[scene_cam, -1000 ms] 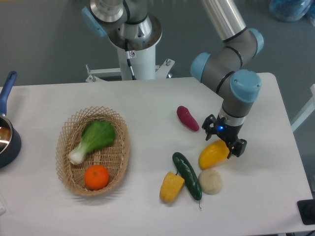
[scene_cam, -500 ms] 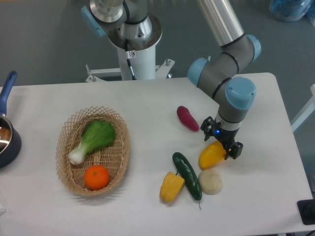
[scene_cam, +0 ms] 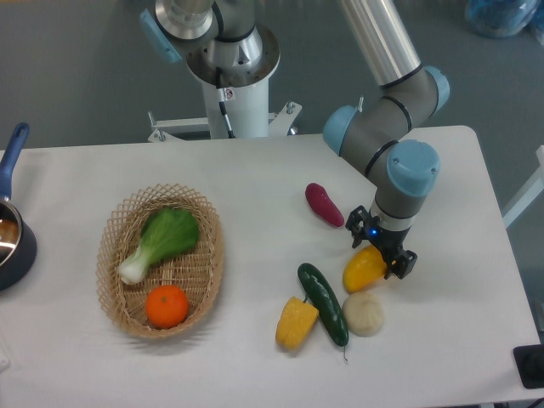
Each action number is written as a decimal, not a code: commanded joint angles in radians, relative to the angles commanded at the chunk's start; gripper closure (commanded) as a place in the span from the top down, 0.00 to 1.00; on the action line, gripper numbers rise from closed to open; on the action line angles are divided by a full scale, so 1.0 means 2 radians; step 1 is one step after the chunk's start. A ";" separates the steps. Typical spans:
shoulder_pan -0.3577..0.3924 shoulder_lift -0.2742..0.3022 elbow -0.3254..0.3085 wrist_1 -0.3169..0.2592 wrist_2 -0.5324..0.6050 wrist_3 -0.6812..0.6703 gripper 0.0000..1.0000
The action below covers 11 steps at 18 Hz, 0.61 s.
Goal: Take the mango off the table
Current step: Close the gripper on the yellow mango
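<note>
Arm bent down, fingers (scene_cam: 380, 250) straddling the mango (scene_cam: 363, 269).

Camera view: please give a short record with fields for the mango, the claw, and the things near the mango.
mango: lying on the table, not lifted
claw: over the mango's upper right end, fingers on either side; closure unclear
neighbours: bun just below, cucumber to its left, yellow bell pepper beyond that
farther: sweet potato above left
</note>
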 joint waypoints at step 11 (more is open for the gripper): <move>0.011 0.043 0.044 -0.001 -0.099 -0.030 0.35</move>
